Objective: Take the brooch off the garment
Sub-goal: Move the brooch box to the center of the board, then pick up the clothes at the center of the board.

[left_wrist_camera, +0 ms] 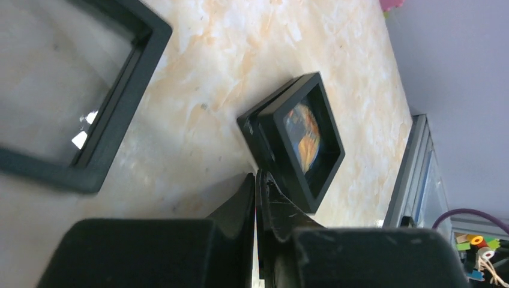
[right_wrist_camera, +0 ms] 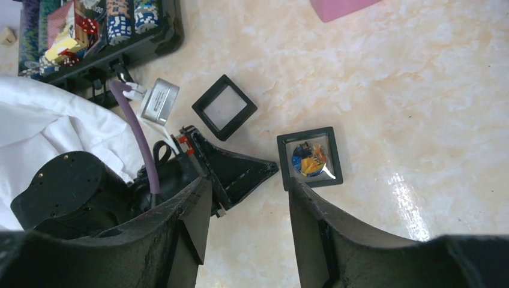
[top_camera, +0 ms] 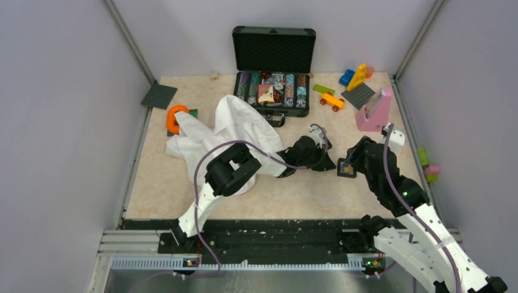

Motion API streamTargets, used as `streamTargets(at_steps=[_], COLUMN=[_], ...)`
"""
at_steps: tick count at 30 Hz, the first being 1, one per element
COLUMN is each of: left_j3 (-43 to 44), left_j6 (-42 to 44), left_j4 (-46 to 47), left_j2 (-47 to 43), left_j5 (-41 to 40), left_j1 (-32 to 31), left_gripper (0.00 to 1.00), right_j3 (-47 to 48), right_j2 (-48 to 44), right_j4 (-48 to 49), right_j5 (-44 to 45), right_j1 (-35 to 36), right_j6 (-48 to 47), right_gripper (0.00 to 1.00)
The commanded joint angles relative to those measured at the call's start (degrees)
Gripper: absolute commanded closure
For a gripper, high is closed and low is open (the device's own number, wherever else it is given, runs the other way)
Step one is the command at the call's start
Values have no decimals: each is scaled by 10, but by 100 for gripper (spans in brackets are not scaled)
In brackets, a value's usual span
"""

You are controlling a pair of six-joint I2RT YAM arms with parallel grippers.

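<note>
You had the left pincer [right_wrist_camera: 272,170] closed, its two black fingers pressed flat together with nothing showing between them, and its tip lay at the left edge of a small black square frame [right_wrist_camera: 306,132] on the desk [top_camera: 159,177]. The brooch [right_wrist_camera: 308,159] sat inside that frame, a small roundish orange piece with blue and a pale glint, so it was off the white shirt [top_camera: 232,125] and well to the right of it. In the left wrist view the frame appeared to be two shallow halves standing slightly apart at one corner, though you could not tell for certain whether it was fully shut. Your right pincer [right_wrist_camera: 249,181] was open and holding nothing; its fingers [right_wrist_camera: 318,234] were spread wide above the desk, with the brooch's frame just beyond the right one and the left pincer's tip reaching in between them. A second black frame [right_wrist_camera: 209,92], with only a pale film inside, lay flat a little farther away and to the left, apart from the first. The shirt was heaped on the left half of the desk with the left arm stretched across its near edge. At the far side an open case of poker chips [top_camera: 273,52] stood behind the shirt, with toy bricks [top_camera: 357,76] and a pink stand [top_camera: 374,113] to its right.
</note>
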Motion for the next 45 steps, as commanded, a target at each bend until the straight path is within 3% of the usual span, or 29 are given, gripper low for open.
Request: streamTargets(at_steps=[1,3,4,5,9,12,14,17,20,25,31,39,45], left_j3=[-54,-96,-114,-131,-189,-209,-224,-257,-301,-373,-396,-378,-299], left_j6=[41,63,72,83,130,156,179,189,187,198,199,187,167], left_j4=[-46,-68,-80,-95,-175,-291,-362,-430,-461,-459,-448,-378,-320], left_j2=[-90,-152,-182,-212,-339,-438,-504,-600,-683,-782,-764,-672,-544], left_j5=[-31,-50,-61,-72,-120,-185,-240,-296,-296,-271,-237,-189,-116], left_j1=[1,2,2,2,4,15,20,43,92,206,294,396,460], left_gripper=[92,90,89,88,83,76,68,49,38,32,20,14,4], right_j3=[23,27,28,31,54,50,31,18,17,31,88,135,212], right_j2=[-27,-30,-29,-25,-1,11,19,71,148,275,428,567,664], right_j4=[-17,-13,-8,-5,0,30,71,127,182,280,355,463,456], right_j5=[17,9,3,-1,-12,-61,-125,-238,-319,-334,-307,-345,-322], right_j1=[-6,-6,-6,-6,-6,-6,-5,-5,10,102,192,213,224], right_j6=[-13,-18,-23,-27,-37,-54,-60,-61,-60,-69,-76,-66,-76], right_gripper=[47,45,38,24,19,18,3,1,4,7,9,11,12])
